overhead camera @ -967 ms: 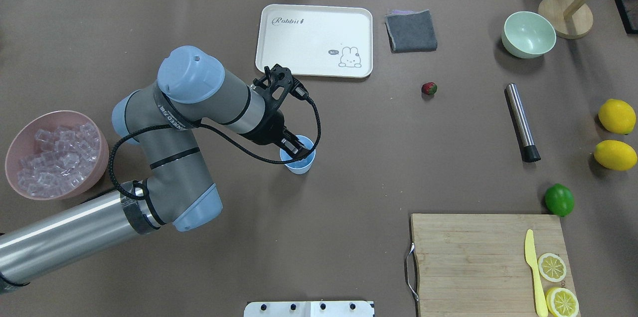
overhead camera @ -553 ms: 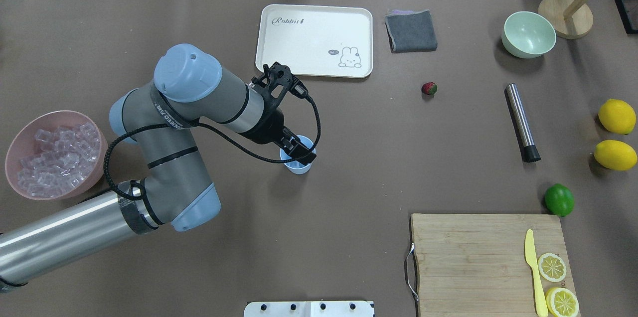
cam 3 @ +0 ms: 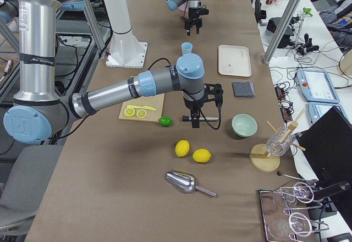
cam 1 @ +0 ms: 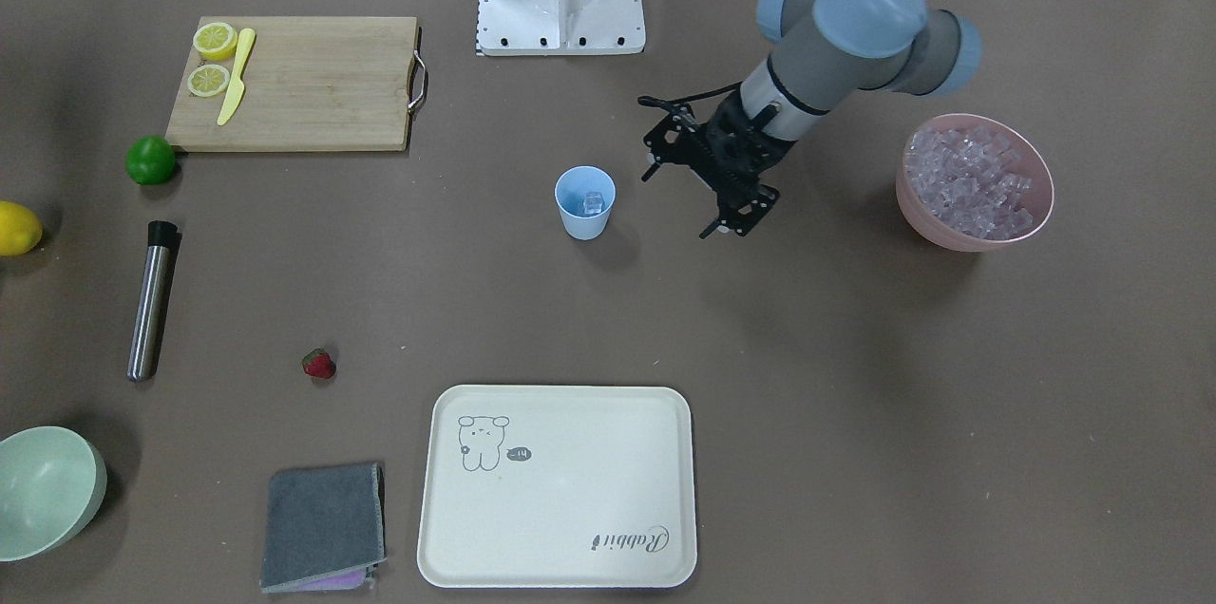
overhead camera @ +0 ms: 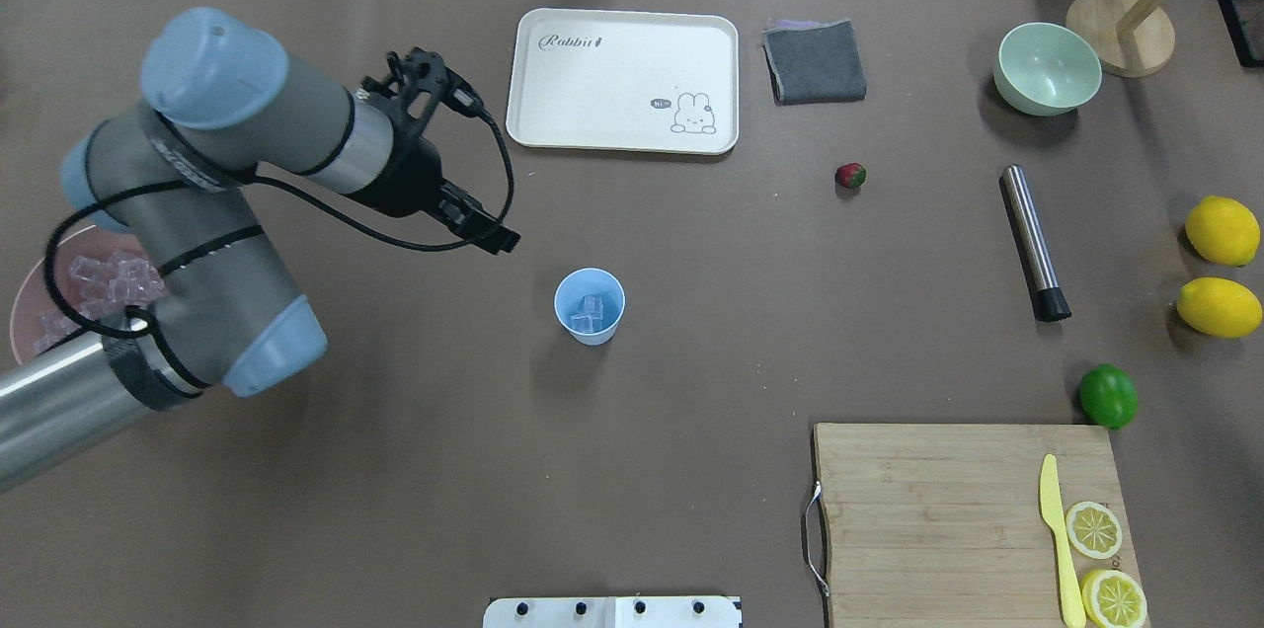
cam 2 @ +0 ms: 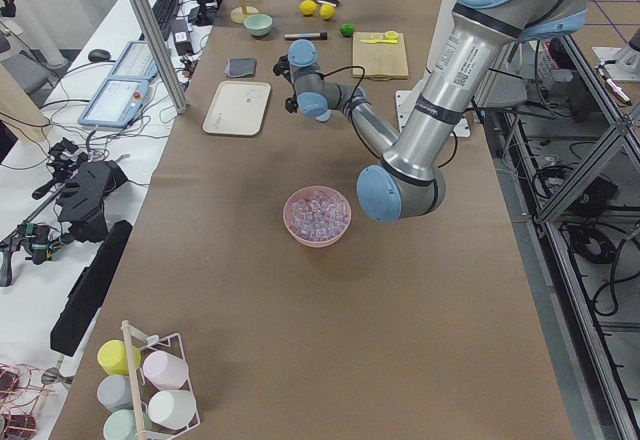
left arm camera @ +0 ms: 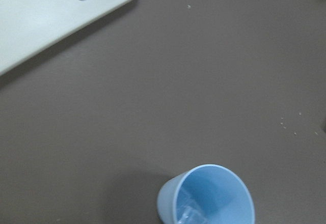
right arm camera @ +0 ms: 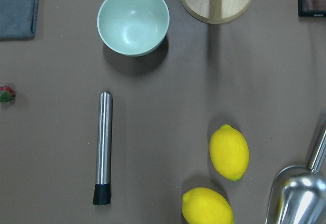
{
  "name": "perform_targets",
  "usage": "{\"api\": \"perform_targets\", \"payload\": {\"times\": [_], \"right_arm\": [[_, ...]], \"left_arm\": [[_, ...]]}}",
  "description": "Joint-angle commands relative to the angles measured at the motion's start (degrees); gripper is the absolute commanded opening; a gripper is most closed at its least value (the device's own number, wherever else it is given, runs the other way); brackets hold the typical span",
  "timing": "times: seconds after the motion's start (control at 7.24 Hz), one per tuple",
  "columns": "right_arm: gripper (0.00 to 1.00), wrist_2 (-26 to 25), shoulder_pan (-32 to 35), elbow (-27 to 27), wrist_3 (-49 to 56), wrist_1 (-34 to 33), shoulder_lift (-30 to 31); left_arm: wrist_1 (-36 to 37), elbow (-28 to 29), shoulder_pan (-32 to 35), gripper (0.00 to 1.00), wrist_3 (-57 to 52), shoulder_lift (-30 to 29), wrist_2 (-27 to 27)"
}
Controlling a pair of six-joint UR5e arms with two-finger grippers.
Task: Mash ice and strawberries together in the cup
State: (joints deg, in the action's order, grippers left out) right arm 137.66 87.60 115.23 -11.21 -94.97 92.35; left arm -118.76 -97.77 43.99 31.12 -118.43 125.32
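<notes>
The light-blue cup [overhead camera: 590, 326] stands upright mid-table with a few clear ice [overhead camera: 590, 311] cubes inside, which also show in the front view as ice [cam 1: 593, 201] in the cup [cam 1: 583, 219]. More ice [cam 1: 969, 179] fills the pink bowl [cam 1: 978, 238]. My left gripper [overhead camera: 491, 236] hangs open and empty, up and to the left of the cup, between it and the pink bowl. The strawberry [overhead camera: 850, 176] lies alone on the table right of the tray. My right gripper [cam 3: 193, 122] shows only in the right side view, above the muddler; it is empty, but I cannot tell whether it is open or closed.
A steel muddler [overhead camera: 1032, 243] lies right of the strawberry. A white tray [overhead camera: 622, 139], a grey cloth [overhead camera: 815, 61] and a pale green bowl [overhead camera: 1047, 68] sit at the far side. Two lemons [overhead camera: 1222, 230], a lime [overhead camera: 1107, 395] and a cutting board [overhead camera: 938, 519] are at the right.
My left gripper has risen out of the cup and swung back left toward the pink bowl. Ice cubes now show in the cup.
</notes>
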Motion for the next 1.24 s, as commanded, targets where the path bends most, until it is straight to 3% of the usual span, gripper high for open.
{"api": "perform_targets", "payload": {"times": [0.0, 0.28, 0.55, 0.83, 1.11], "right_arm": [[1.00, 1.90, -1.54, -2.10, -0.22, -0.21, -5.75], [1.00, 2.10, -7.85, -5.69, -4.06, 0.05, -13.39], [1.00, 1.39, -13.04, -6.50, -9.50, 0.14, -18.32], [1.00, -5.52, -21.20, -7.38, -14.35, 0.14, -22.54], [1.00, -9.05, -25.79, -8.35, -17.00, 0.23, -24.58]], "left_arm": [[7.54, -2.24, 7.92, 0.97, -8.91, 2.33, 4.05], [12.22, -3.04, 17.30, 0.97, -20.26, 4.69, 11.23], [12.68, -3.12, 22.08, 0.97, -27.22, 8.64, 12.05], [13.55, -2.51, 26.30, 0.97, -35.56, 12.43, 13.37], [22.04, -2.51, 30.78, 0.97, -45.83, 12.53, 13.73]]}}
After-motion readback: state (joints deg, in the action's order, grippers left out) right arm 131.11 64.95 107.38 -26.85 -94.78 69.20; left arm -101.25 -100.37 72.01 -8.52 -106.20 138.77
